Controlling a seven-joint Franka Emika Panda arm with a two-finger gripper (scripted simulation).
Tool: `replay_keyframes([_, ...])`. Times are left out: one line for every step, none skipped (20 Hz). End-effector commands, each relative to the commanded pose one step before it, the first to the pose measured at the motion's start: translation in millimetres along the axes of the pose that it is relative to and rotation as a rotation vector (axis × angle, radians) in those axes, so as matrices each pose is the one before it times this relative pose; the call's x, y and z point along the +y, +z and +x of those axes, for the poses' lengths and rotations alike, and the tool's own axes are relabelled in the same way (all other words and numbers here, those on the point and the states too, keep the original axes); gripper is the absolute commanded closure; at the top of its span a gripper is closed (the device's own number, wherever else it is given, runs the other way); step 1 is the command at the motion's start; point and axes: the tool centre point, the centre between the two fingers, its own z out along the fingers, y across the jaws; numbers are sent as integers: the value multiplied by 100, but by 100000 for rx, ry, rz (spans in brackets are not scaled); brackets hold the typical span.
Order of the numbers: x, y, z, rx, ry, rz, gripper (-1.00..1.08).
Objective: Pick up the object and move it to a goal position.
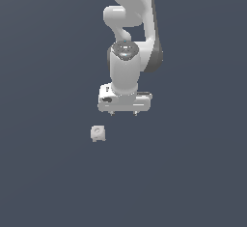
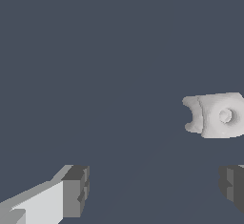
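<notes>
Gripper [image 2: 152,192]: fingers spread apart, holding nothing.
Object [image 1: 98,133]: off-white block, lying apart from gripper, on exterior view's left.

A tiny off-white, roughly cube-shaped block [image 1: 98,133] [image 2: 217,115] lies alone on the flat dark grey-blue floor, a round ring-like mark on its face and a small notch along one side.

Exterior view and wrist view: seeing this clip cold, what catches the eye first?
The white arm stands out against the plain dark floor, reaching down from the top of the exterior view with its hand open and empty. Next is the tiny off-white block, lying alone on the floor below the hand, toward the exterior view's left. The wrist view shows it off to one side of the fingers, not between them.
</notes>
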Motion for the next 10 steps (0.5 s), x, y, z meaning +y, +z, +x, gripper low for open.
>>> replay_keyframes([1, 0, 0, 0, 0, 0, -92])
replay_keyframes([14, -22, 9, 58, 34, 14, -92])
replay_keyframes([46, -64, 26, 171, 107, 47, -92])
replay_keyframes([70, -105, 43, 278, 177, 76, -92])
replay_keyframes([93, -160, 54, 403, 262, 110, -92])
replay_keyframes([93, -206, 62, 500, 337, 135, -92])
replay_keyframes([56, -202, 45, 459, 328, 124, -92])
replay_keyframes([12, -170, 21, 350, 272, 95, -92])
replay_keyframes([-27, -125, 1, 228, 199, 62, -92])
replay_keyframes([-41, -78, -13, 114, 121, 31, -92])
